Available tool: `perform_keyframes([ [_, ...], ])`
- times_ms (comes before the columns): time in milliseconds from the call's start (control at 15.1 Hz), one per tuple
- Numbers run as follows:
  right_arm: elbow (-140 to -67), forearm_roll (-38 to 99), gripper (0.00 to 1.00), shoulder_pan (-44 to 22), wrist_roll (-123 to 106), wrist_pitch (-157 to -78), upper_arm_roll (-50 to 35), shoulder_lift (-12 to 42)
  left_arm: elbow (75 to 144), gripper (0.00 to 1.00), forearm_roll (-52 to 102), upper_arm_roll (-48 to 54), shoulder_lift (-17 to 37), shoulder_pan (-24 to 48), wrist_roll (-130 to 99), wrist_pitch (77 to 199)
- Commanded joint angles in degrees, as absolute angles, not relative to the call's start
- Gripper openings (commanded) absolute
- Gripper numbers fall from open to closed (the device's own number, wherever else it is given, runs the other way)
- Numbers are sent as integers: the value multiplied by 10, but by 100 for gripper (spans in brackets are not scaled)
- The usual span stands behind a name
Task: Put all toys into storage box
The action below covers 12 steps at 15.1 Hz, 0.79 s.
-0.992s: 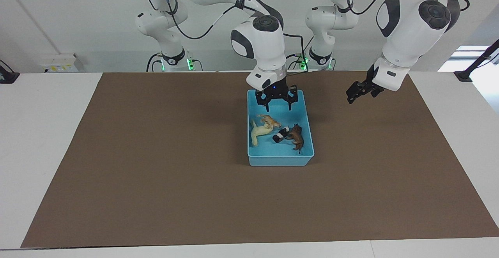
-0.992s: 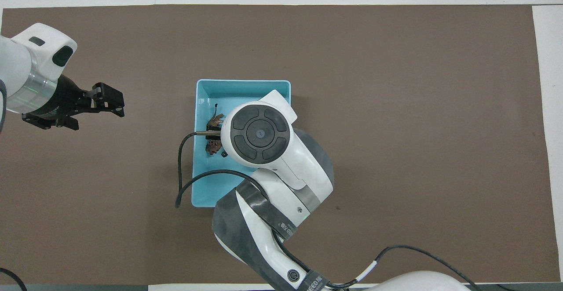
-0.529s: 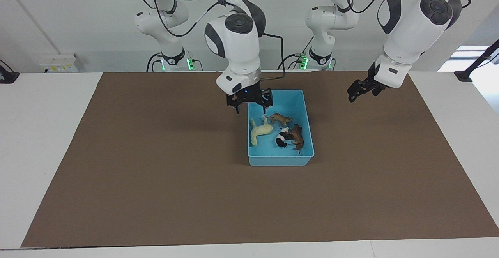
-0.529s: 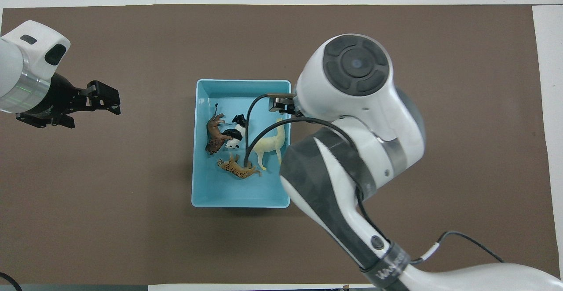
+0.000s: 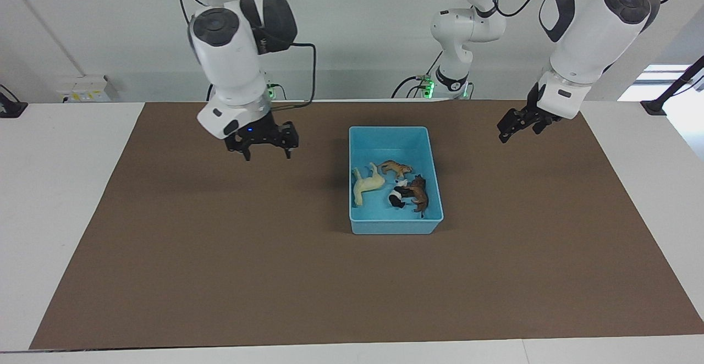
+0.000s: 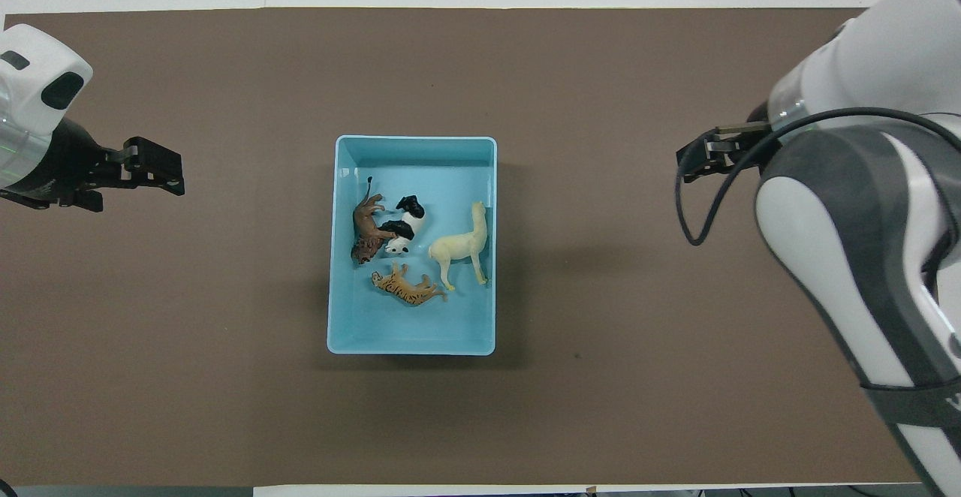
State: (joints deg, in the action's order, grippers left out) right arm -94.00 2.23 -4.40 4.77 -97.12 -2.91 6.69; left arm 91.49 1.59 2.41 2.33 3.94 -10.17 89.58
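The right gripper (image 5: 267, 152) has swung away from the storage box (image 5: 395, 225) and now hangs open and empty over the brown mat (image 5: 220, 243), toward the right arm's end. The horse (image 5: 366, 185), tiger (image 5: 395, 167), panda (image 5: 397, 196) and lion (image 5: 419, 192) lie inside the box. The left gripper (image 5: 509, 133) waits open and empty over the mat, toward the left arm's end.

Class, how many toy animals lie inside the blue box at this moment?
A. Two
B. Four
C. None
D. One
B: the horse, tiger, lion and panda all lie inside the blue box, and no toy is on the mat around it.
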Motion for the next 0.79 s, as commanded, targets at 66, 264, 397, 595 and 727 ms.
perform_keyframes([
  [66,-1005,21,100,-4,28,-979,-37,15,894,100,9,27,27,23,-45,887],
  [264,-1033,21,100,15,30,-981,-37,-13,893,100,8,27,34,22,-44,877],
  [397,-1040,21,100,16,32,-979,-37,-28,880,100,9,27,40,19,-44,865],
  [595,-1015,17,100,24,26,-969,-36,-34,873,100,8,29,38,16,-42,856],
  [727,-976,13,100,26,26,-934,-35,-17,873,100,7,28,37,17,-28,852],
])
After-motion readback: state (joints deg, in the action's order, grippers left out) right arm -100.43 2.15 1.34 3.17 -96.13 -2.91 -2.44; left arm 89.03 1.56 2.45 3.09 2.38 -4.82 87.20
